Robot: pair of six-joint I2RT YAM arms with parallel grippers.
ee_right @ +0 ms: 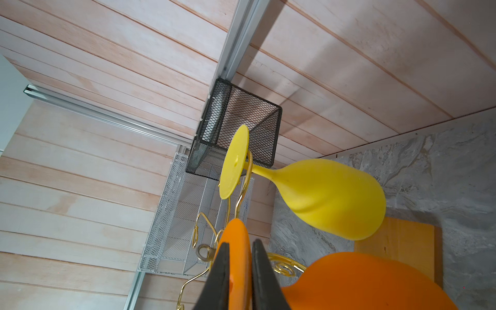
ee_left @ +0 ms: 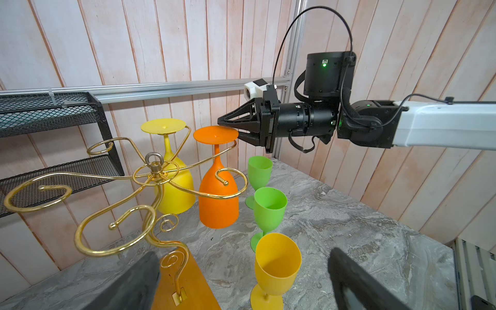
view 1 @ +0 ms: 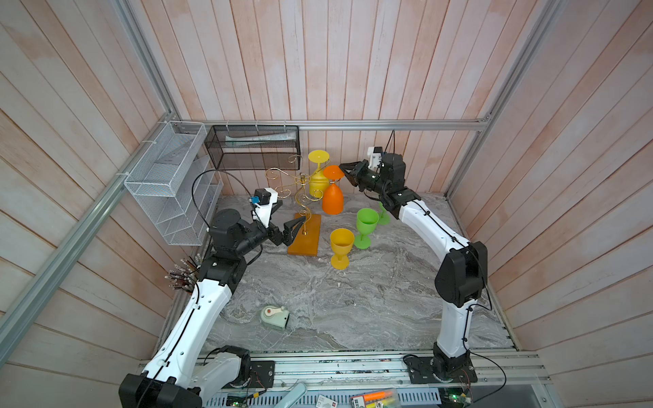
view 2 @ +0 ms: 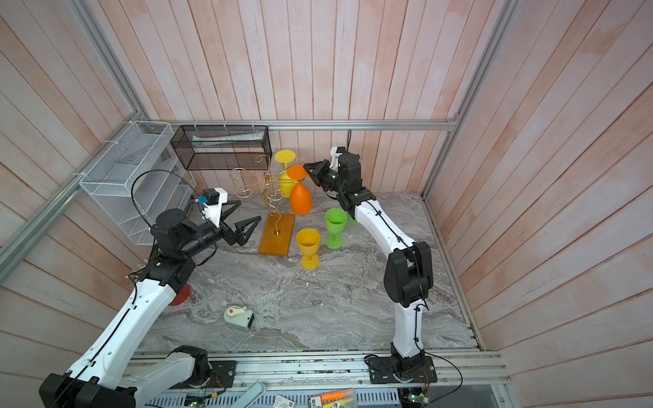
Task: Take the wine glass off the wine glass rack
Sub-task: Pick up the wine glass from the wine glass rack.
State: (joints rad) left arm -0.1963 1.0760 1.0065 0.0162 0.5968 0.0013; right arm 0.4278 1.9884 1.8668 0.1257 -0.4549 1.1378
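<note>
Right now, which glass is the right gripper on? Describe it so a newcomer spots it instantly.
Find the gold wire rack on its orange-brown base, near the black mesh basket. Two glasses hang upside down from it; take the orange wine glass, beside the yellow glass. Only its foot sits between the right gripper's fingers.

Marble tabletop [view 1: 353, 300] holds wine glass rack [view 1: 307, 240], yellow goblet [view 1: 341, 247], green goblet [view 1: 365, 226], gadget [view 1: 274, 317].
</note>
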